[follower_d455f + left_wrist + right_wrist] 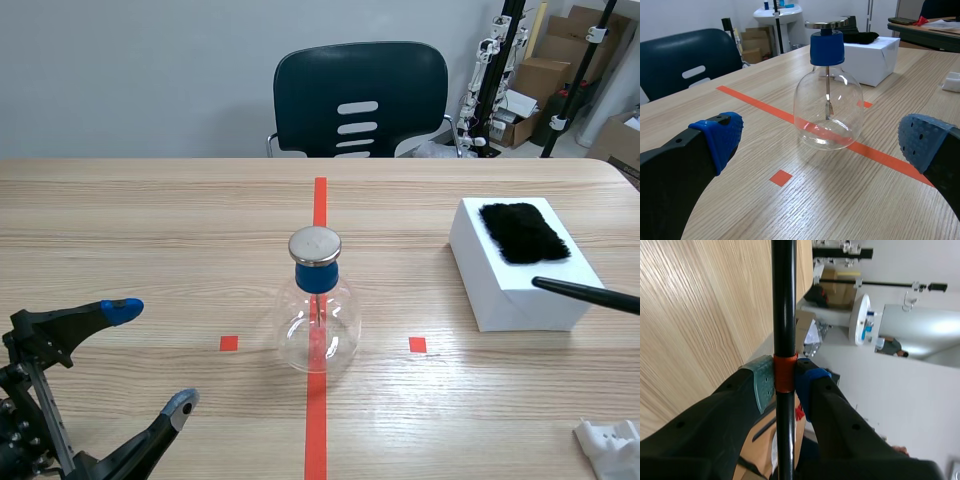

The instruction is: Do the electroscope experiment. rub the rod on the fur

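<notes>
Electroscope (pixel 318 305): at the middle of the table (pixel 150 230).
Box (pixel 520 290): on the table, right of the electroscope, well apart.
Fur (pixel 522 232): on top of the box, toward its far end.
Rod (pixel 585 293): between the fingers of the right hand (pixel 785 388), coming in from the right, tip over the box's near end.
Left hand (pixel 151 357): near left, before the electroscope, apart from it.
Chair (pixel 360 100): behind the table's far edge.

A dark chair (pixel 360 100) stands behind the wooden table (pixel 150 230) against a pale wall (pixel 130 70), cardboard boxes (pixel 560 50) nearby.
</notes>
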You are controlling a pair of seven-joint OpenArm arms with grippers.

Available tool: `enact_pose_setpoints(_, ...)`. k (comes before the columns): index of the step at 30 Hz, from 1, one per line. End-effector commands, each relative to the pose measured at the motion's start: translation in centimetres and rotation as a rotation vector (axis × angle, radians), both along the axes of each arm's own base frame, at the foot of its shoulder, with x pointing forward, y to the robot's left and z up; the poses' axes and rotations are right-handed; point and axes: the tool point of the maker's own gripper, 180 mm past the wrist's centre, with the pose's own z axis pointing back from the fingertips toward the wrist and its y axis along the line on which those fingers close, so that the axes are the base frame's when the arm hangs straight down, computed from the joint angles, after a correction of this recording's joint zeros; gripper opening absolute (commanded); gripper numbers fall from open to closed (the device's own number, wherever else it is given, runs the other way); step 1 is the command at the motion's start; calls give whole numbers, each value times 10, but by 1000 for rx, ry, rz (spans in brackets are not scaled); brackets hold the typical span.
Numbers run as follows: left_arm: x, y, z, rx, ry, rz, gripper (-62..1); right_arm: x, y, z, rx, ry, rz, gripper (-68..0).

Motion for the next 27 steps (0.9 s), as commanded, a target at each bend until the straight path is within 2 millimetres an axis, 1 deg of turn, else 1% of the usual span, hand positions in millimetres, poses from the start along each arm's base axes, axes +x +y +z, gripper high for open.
enact_pose_setpoints(1, 2, -2, 8, -28, -23, -1, 14, 4, -3, 12, -8, -40, -11, -669)
enact_pose_setpoints(4, 2, -2, 8, -28, -23, -1, 14, 12, -12, 19, -13, -71, -42, -669)
enact_pose_setpoints(11, 2, -2, 7, -28, -23, -1, 14, 39, -45, 47, -57, -194, -138, -669)
enact_pose_setpoints(16, 2, -2, 7, -28, -23, 0, 14, 63, -67, 68, -113, -284, -170, -669)
enact_pose_setpoints(21, 2, -2, 7, -28, -23, -1, 14, 90, -84, 89, -164, -342, -160, -669)
enact_pose_setpoints(24, 2, -2, 7, -28, -23, -1, 14, 108, -93, 95, -194, -349, -147, -669)
enact_pose_setpoints(27, 2, -2, 7, -28, -23, -1, 14, 127, -104, 94, -228, -339, -156, -669)
